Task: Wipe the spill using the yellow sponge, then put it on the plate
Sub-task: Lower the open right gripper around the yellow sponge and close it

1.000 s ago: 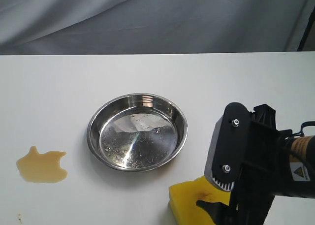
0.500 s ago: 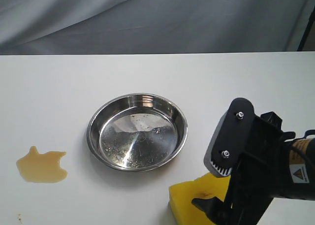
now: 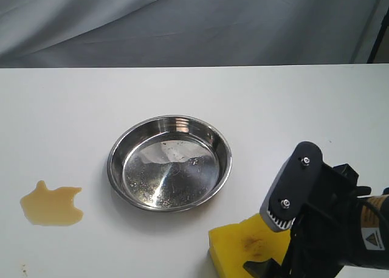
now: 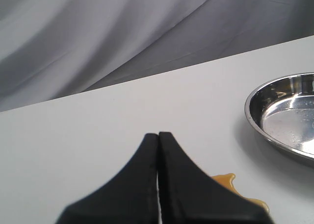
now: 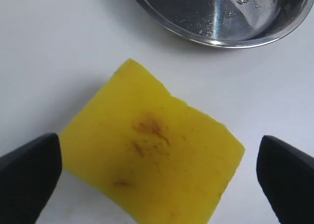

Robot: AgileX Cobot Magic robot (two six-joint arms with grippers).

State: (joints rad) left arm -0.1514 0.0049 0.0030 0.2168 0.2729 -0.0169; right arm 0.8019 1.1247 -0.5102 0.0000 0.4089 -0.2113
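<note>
Thick yellow foam sponge [image 3: 246,246], brown-stained, lies near right, close to round steel plate [image 3: 115,153]. The right gripper [image 5: 157,172] gapes wide, flanking it. The left gripper [image 4: 158,135] sits pinched together by amber puddle [image 3: 51,205], near left. Yellow warning-triangle sticker [image 3: 370,239] on right arm, text unreadable.

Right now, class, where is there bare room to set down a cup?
Bare: the strip between the plate and the far edge of the table, and between spill and plate. Crowded: around the sponge, with the open right gripper over it.
</note>
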